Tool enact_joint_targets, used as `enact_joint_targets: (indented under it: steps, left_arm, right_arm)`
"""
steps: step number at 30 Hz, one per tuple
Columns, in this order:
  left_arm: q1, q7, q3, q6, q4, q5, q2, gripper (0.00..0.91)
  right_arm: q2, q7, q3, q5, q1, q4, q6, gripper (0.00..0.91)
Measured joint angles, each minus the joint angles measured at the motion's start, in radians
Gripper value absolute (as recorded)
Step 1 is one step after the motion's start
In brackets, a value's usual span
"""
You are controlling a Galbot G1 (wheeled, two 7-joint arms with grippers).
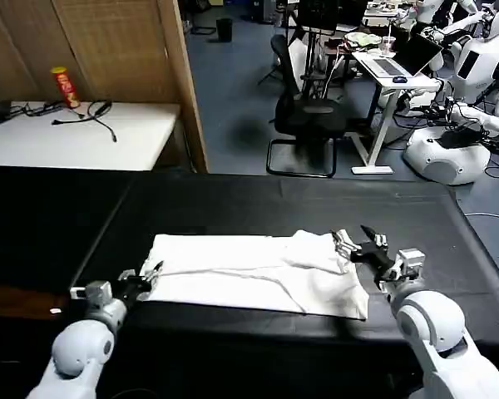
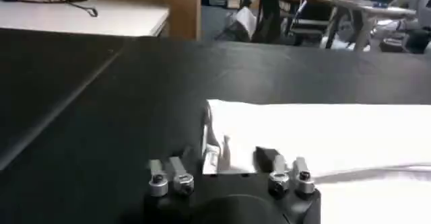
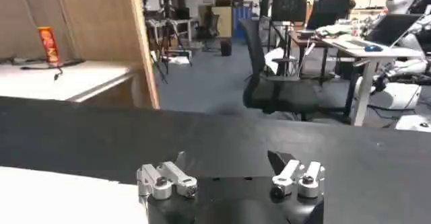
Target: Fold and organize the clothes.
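Now mid-fold: white short-sleeved cotton T-shirt [image 1: 258,272] lies as long flat band across black tabletop [image 1: 233,199], right end bunched. Left gripper [image 1: 147,275] at shirt's left edge, fingers nearly shut, cloth corner between them in left wrist view [image 2: 225,158], not clamped. Right gripper [image 1: 357,244] over bunched right end, fingers spread, holding nothing. Next move, by my reckoning: pinch left end, then carry it across. Print not visible; sleeves hard to make out in folds; fabric layer count unclear
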Motion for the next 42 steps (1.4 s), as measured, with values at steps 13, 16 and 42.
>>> enact_joint_targets:
  steps: [13, 16, 42]
  left_arm:
    - [-0.02, 0.02, -0.023, -0.041, 0.015, 0.197, 0.054, 0.0]
    - [-0.008, 0.019, -0.047, -0.063, 0.028, 0.257, 0.128, 0.0]
    - [-0.02, -0.134, 0.128, 0.088, -0.215, 0.083, 0.105, 0.0]
  right_arm:
    - [0.016, 0.001, 0.034, 0.002, -0.02, 0.011, 0.0, 0.878]
    - [0.023, 0.004, 0.037, 0.001, -0.025, 0.01, -0.001, 0.878]
    - [0.054, 0.009, 0.092, -0.061, -0.097, 0.048, 0.002, 0.878]
